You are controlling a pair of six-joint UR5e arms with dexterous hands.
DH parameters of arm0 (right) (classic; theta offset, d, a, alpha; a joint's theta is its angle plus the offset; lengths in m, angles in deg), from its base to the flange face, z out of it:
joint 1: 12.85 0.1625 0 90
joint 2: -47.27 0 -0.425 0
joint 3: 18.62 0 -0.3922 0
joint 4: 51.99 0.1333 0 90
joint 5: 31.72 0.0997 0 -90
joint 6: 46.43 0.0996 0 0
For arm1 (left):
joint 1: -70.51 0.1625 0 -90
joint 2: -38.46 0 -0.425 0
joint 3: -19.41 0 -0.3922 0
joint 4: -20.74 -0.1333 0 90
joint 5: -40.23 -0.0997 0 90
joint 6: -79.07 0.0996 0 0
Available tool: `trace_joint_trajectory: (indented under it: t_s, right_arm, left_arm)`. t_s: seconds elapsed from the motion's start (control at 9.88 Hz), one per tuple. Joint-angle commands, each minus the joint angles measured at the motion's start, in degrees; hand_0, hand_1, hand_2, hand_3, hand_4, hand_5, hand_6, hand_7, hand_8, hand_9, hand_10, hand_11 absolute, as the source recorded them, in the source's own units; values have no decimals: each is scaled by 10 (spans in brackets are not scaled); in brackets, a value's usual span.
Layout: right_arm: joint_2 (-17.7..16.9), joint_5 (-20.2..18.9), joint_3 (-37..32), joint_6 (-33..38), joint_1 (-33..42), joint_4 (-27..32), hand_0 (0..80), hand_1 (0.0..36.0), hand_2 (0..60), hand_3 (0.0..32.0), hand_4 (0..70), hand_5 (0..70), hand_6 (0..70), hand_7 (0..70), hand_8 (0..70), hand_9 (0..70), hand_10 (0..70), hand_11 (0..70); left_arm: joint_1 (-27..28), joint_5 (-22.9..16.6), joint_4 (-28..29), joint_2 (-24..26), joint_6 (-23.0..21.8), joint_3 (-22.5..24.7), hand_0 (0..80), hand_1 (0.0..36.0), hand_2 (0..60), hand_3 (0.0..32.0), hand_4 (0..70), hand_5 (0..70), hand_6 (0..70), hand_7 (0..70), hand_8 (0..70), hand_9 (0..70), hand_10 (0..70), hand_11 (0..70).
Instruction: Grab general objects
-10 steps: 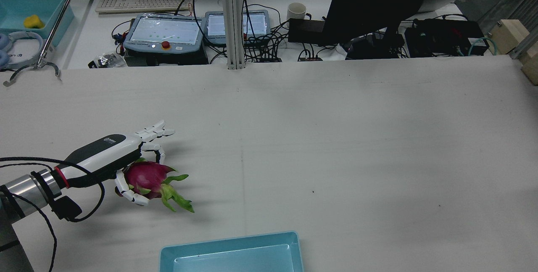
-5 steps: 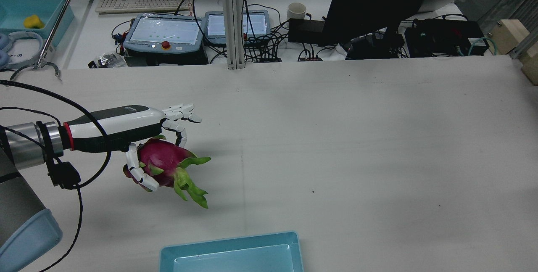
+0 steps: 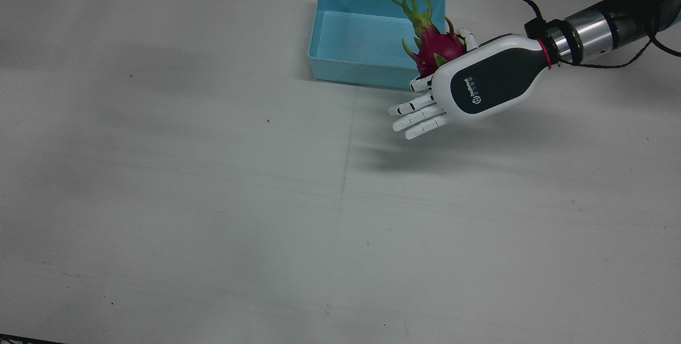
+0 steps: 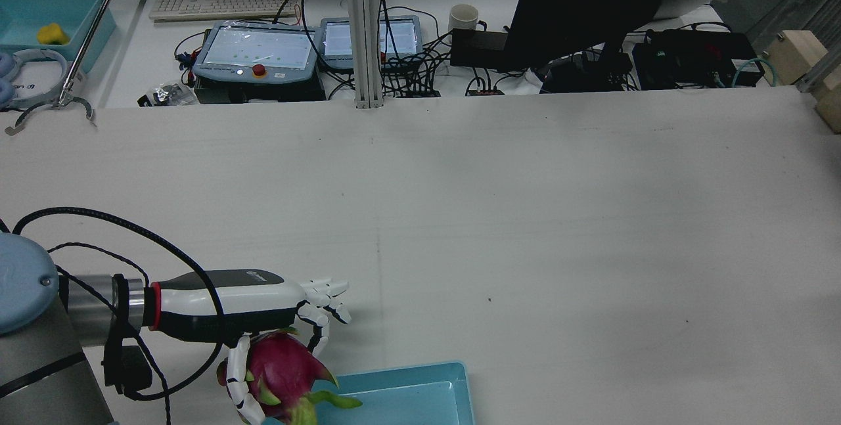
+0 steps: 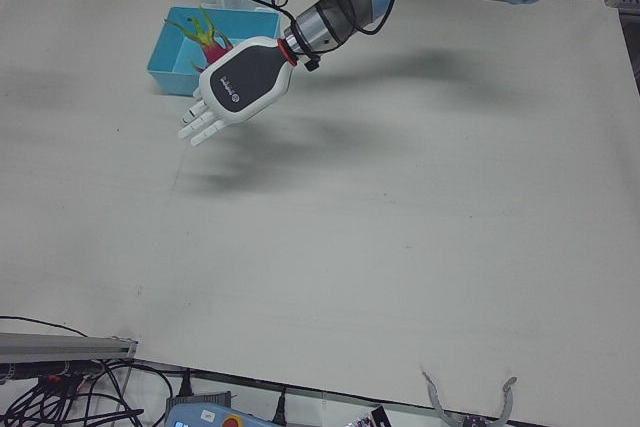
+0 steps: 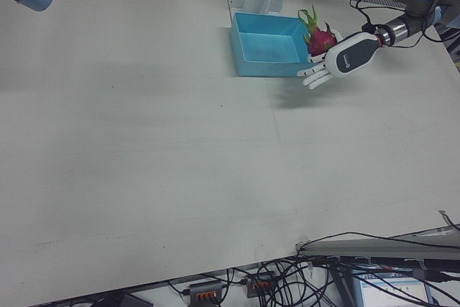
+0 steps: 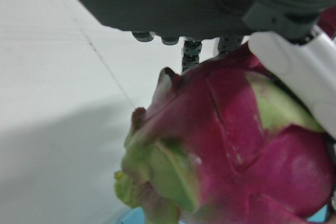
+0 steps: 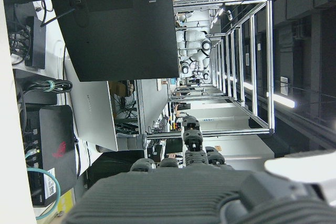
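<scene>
The left hand (image 4: 250, 313) holds the dragon fruit (image 4: 279, 366) from above: the thumb and at least one finger curl around the red body and press on it, while the remaining fingers (image 3: 420, 115) extend straight and close together, clear of the fruit. Compared with one second ago, when the fruit was held low over the table (image 4: 525, 215) further from the robot, the arm has lifted it and drawn it back toward the robot's side. The fruit now hangs in the air at the edge of the blue tray (image 3: 367, 35); its green leafy tip reaches over the tray's rim, but the body is at or just outside the side wall, and contact with the wall cannot be determined. Judgement: the grasp and lift are complete and transport is nearly finished; a short further move inward is needed to centre the fruit over the tray floor before release. The grip uses few fingers on a rounded body, so slippage is a risk. The right hand's own camera shows the room beyond the top of its casing and its finger joints; the hand is open and empty.
</scene>
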Motion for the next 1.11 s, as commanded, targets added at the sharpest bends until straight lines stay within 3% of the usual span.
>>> trace_joint_trajectory:
  t_s: [0.0, 0.1, 0.2, 0.3, 0.41, 0.51, 0.71, 0.91, 1.01]
  right_arm:
    - [0, 1, 0, 0, 0, 1, 0, 0, 0, 0, 0, 0, 0, 0, 0, 0, 0, 0]
    - [0, 0, 0, 0, 0, 1, 0, 0, 0, 0, 0, 0, 0, 0, 0, 0, 0, 0]
    - [0, 0, 0, 0, 0, 0, 0, 0, 0, 0, 0, 0, 0, 0, 0, 0, 0, 0]
    - [0, 0, 0, 0, 0, 1, 0, 0, 0, 0, 0, 0, 0, 0, 0, 0, 0, 0]
    - [0, 0, 0, 0, 0, 0, 0, 0, 0, 0, 0, 0, 0, 0, 0, 0, 0, 0]
    - [0, 0, 0, 0, 0, 0, 0, 0, 0, 0, 0, 0, 0, 0, 0, 0, 0, 0]
    - [0, 0, 0, 0, 0, 0, 0, 0, 0, 0, 0, 0, 0, 0, 0, 0, 0, 0]
    - [0, 0, 0, 0, 0, 0, 0, 0, 0, 0, 0, 0, 0, 0, 0, 0, 0, 0]
    - [0, 0, 0, 0, 0, 1, 0, 0, 0, 0, 0, 0, 0, 0, 0, 0, 0, 0]
  left_arm:
    - [64, -4, -18, 1, -9, 0, 568, 358, 600, 0, 497, 565, 46, 208, 8, 27, 0, 0]
    - [79, -5, -12, 0, -9, -1, 532, 236, 284, 0, 291, 427, 16, 173, 0, 20, 0, 0]
    - [94, -5, -9, -3, -9, -2, 474, 102, 0, 0, 39, 282, 0, 108, 0, 7, 0, 0]
    - [95, -5, -10, -3, -9, -1, 460, 57, 0, 0, 0, 118, 0, 52, 0, 0, 0, 0]
    - [93, -2, -11, -3, -9, -2, 458, 30, 0, 40, 0, 27, 0, 27, 0, 0, 0, 0]
    - [91, 2, -11, -2, -9, -3, 459, 23, 0, 116, 0, 0, 0, 21, 0, 0, 0, 0]
    - [87, 4, -10, 0, -10, -4, 458, 12, 0, 82, 0, 0, 0, 29, 0, 0, 0, 0]
    - [86, 4, -8, 1, -12, -6, 463, 16, 0, 90, 0, 0, 0, 33, 0, 0, 0, 0]
    - [71, 5, -2, 3, -18, -8, 454, 0, 0, 86, 0, 0, 0, 36, 0, 0, 0, 0]
